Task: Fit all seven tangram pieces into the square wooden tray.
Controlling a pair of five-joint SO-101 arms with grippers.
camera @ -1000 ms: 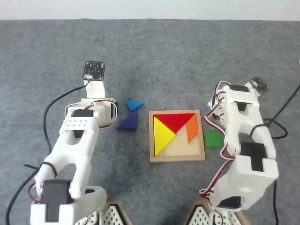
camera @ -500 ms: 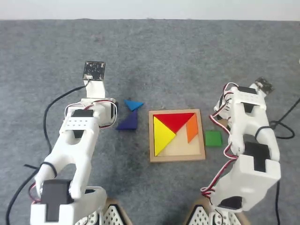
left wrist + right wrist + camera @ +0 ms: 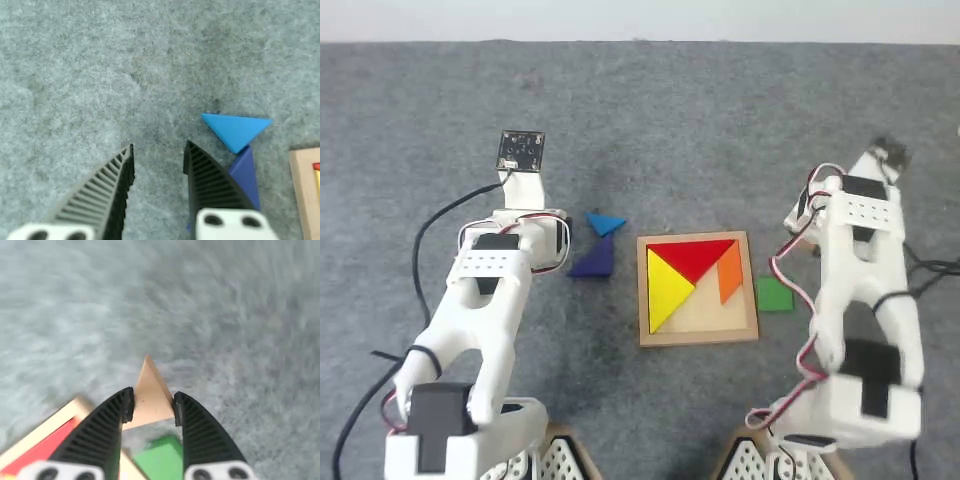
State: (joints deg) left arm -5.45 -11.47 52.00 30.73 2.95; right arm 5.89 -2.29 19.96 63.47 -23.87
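Right wrist view: tan triangle (image 3: 149, 382) pinched in the right pincer (image 3: 151, 394).

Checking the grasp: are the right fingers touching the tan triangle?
Touching. The right wrist view shows the right fingers on either side of the tan triangle, each meeting an edge of it with no gap.

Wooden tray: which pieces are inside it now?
Inside lie a red triangle, a yellow triangle and an orange piece; the remaining floor is bare wood. Nothing covers the tray in the high view.
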